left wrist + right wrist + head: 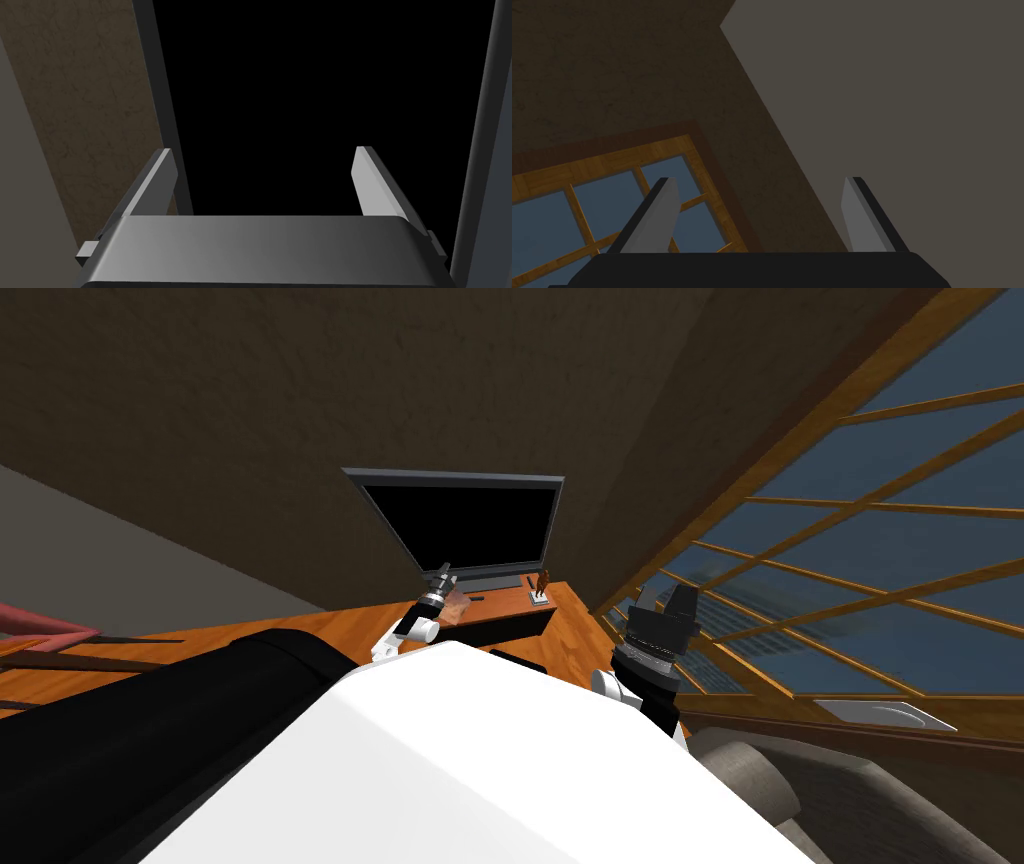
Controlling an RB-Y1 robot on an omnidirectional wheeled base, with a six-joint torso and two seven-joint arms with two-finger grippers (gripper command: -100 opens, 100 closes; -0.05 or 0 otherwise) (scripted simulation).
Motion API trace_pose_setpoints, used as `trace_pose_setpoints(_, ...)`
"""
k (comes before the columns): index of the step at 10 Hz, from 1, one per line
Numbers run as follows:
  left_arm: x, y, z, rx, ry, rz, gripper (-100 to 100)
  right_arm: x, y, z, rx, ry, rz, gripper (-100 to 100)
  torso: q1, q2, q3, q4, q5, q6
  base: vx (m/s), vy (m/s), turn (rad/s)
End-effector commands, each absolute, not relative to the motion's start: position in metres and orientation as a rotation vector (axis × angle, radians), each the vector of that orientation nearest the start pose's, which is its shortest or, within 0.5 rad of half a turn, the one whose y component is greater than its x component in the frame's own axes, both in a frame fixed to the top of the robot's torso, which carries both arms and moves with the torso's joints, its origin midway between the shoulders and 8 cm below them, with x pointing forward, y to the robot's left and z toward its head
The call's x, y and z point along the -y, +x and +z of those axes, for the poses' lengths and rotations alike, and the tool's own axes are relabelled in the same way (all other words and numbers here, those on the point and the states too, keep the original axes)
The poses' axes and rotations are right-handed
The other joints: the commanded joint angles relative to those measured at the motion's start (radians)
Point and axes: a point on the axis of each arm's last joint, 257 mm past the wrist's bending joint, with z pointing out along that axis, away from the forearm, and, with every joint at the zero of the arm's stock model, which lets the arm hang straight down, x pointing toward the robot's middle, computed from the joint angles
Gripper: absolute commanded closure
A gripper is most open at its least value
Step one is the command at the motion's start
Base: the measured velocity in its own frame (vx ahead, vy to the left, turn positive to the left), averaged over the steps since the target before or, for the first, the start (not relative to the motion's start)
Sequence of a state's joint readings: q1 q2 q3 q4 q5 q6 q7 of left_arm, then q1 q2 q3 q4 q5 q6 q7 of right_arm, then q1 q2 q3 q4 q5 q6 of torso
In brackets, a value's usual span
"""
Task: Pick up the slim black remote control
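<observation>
Orange-brown wood forms the worktop [512, 602] at the centre of the head view, on which a dark television [462, 526] is carried. A small brown figurine [542, 584] is set at its lower right, and the slim black remote control [477, 598] is laid flat just below the screen. The left gripper [447, 572] is seen just left of the remote, apart from it, its fingers [367, 180] held apart before the black screen. The right gripper [672, 606] is raised right of centre, its fingers [857, 215] likewise spread.
</observation>
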State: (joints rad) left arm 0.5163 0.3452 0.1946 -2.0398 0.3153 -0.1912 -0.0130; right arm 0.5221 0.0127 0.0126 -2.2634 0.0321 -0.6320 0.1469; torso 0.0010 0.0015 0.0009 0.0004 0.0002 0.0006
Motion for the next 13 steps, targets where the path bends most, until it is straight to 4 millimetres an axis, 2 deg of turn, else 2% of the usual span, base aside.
trace_pose_setpoints(1, -0.418, 0.385, -0.145, -1.039, -1.079, -1.036, -100, 0.271, 0.323, 0.034, -0.586, 0.519, 1.170, 0, 0.000, 0.000, 0.000, 0.000, 0.000, 0.000, -0.019, 0.001, -0.165)
trace_pose_setpoints(2, -0.442, 0.381, -0.172, -1.070, -1.157, -0.985, -100, 0.271, 0.323, 0.034, -0.586, 0.519, 1.170, 0, 0.000, 0.000, 0.000, 0.000, 0.000, -0.001, -0.023, -0.007, -0.200)
trace_pose_setpoints(3, -0.442, 0.381, -0.174, -1.076, -1.164, -0.981, -100, 0.271, 0.323, 0.034, -0.586, 0.519, 1.170, 0, 0.000, 0.000, 0.000, 0.000, 0.000, -0.001, -0.022, -0.004, -0.222)
trace_pose_setpoints(4, -0.465, 0.375, -0.197, -1.096, -1.237, -0.933, -100, 0.271, 0.323, 0.034, -0.586, 0.519, 1.170, 0, 0.000, 0.000, 0.000, 0.000, 0.000, -0.001, -0.022, -0.002, -0.428)
trace_pose_setpoints(5, -0.467, 0.374, -0.203, -1.106, -1.253, -0.924, -100, 0.271, 0.323, 0.034, -0.586, 0.519, 1.170, 0, 0.001, 0.000, 0.000, 0.000, 0.000, 0.000, -0.020, 0.008, -0.196)
trace_pose_setpoints(6, -0.492, 0.365, -0.227, -1.117, -1.327, -0.873, -100, 0.271, 0.323, 0.034, -0.586, 0.519, 1.170, 0, 0.001, 0.000, 0.000, 0.000, 0.000, -0.001, -0.019, 0.001, -0.290)
trace_pose_setpoints(7, -0.492, 0.364, -0.232, -1.129, -1.345, -0.863, -100, 0.271, 0.323, 0.034, -0.586, 0.519, 1.170, 0, 0.001, 0.000, 0.000, 0.000, 0.000, -0.001, -0.019, 0.005, -0.211)
trace_pose_setpoints(8, -0.514, 0.355, -0.247, -1.128, -1.405, -0.825, -100, 0.271, 0.323, 0.034, -0.586, 0.519, 1.170, 0, 0.001, 0.000, 0.000, 0.000, 0.000, -0.001, -0.020, 0.001, -0.413)
trace_pose_setpoints(9, -0.518, 0.351, -0.260, -1.145, -1.441, -0.801, -100, 0.271, 0.323, 0.034, -0.586, 0.519, 1.170, 0, 0.001, 0.000, 0.000, 0.000, 0.000, 0.000, -0.014, 0.010, -0.207)
trace_pose_setpoints(10, -0.537, 0.341, -0.273, -1.140, -1.499, -0.766, -100, 0.271, 0.323, 0.034, -0.587, 0.519, 1.170, 0, 0.001, -0.001, 0.000, 0.000, 0.000, -0.002, -0.014, 0.006, -0.373)
trace_pose_setpoints(11, -0.543, 0.334, -0.288, -1.152, -1.538, -0.737, -100, 0.271, 0.323, 0.034, -0.586, 0.519, 1.170, 0, 0.001, -0.001, 0.000, 0.000, 0.000, 0.000, -0.014, 0.014, -0.230)
trace_pose_setpoints(12, -0.559, 0.324, -0.299, -1.149, -1.602, -0.704, -100, 0.271, 0.323, 0.034, -0.587, 0.519, 1.170, 0, 0.002, -0.001, 0.000, 0.000, 0.000, -0.002, -0.013, 0.012, -0.383)
trace_pose_setpoints(13, -0.567, 0.315, -0.314, -1.152, -1.636, -0.673, -100, 0.271, 0.323, 0.034, -0.586, 0.519, 1.170, 0, 0.002, -0.001, 0.000, 0.000, 0.000, -0.001, -0.012, 0.020, -0.187)
